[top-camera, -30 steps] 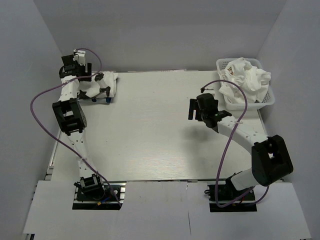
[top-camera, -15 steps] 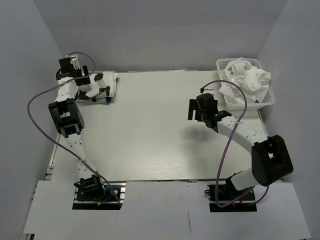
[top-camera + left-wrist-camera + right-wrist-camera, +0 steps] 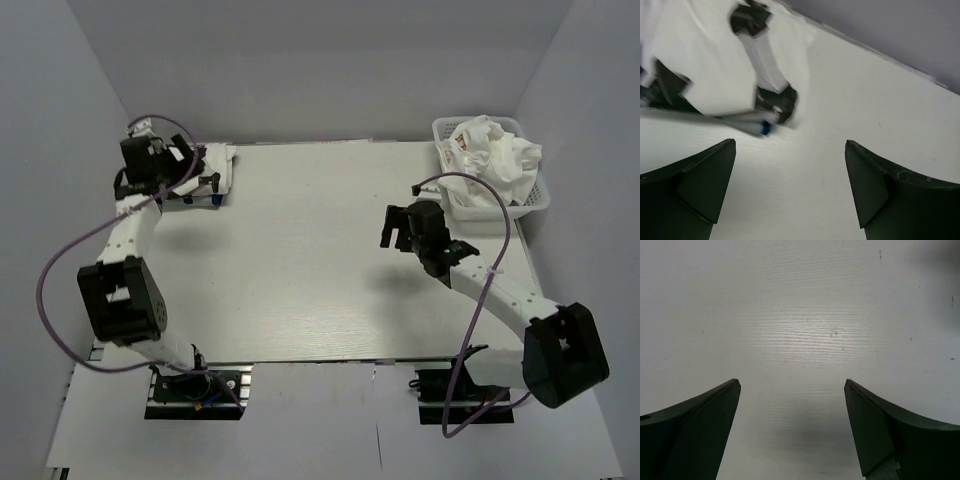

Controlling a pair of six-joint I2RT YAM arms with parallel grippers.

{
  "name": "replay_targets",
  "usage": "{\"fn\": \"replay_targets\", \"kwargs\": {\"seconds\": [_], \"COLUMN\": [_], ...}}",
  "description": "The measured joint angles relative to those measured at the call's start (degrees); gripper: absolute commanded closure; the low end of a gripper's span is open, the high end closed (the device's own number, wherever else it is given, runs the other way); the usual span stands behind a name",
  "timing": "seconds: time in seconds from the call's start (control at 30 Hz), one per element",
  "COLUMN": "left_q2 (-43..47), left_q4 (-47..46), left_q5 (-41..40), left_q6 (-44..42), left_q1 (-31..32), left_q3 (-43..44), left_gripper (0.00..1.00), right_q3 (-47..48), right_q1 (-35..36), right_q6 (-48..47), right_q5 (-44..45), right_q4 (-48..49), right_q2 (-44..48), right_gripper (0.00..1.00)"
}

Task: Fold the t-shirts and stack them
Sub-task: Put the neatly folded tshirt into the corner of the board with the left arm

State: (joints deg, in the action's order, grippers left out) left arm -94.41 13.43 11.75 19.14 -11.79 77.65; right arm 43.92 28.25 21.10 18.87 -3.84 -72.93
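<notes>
A folded pile of white cloth point(image 3: 208, 168) with dark patches lies at the table's far left corner, with a thin blue edge point(image 3: 213, 200) showing under it. It also shows in the left wrist view point(image 3: 705, 70), with the blue edge point(image 3: 765, 130) below it. My left gripper point(image 3: 150, 175) hovers over the left part of the pile, open and empty point(image 3: 790, 192). Crumpled white t-shirts point(image 3: 495, 155) fill a white basket point(image 3: 535, 200) at the far right. My right gripper point(image 3: 398, 228) is open and empty point(image 3: 790, 432) above bare table, left of the basket.
The table point(image 3: 300, 260) is pale wood-grain with grey walls behind and at the sides. Purple cables point(image 3: 60, 260) loop from both arms. The basket stands against the right edge.
The left arm's elbow has swung toward the near left, and its gripper stays over the folded pile. The right arm has shifted slightly nearer and to the right.
</notes>
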Motion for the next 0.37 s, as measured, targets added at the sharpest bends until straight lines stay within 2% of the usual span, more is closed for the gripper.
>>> {"fn": "replay_targets", "kwargs": {"seconds": [0.13,0.23,0.37], "left_q2": [12.48,19.65,20.94], "left_q4": [-6.23,-11.43,-11.87], "left_q5": [1.75,6.27,7.65], "left_q6": [5.75,9.99,12.87], "left_q1": [7.17,11.28,12.55], "left_q3": [-17.33,-29.4,-34.25], "left_gripper": [0.0,0.0,0.0], "right_q3": [-2.05,-4.72,-9.42], "right_q1": [0.0,0.0,-0.02], "right_q6": [0.72,2.27,3.74], "right_q5": [-1.84,-2.97,-4.31], "right_q4": [1.62,3.15,4.35], "right_q2": [4.79,8.24,11.43], "right_gripper": [0.1,0.1,0.1]}}
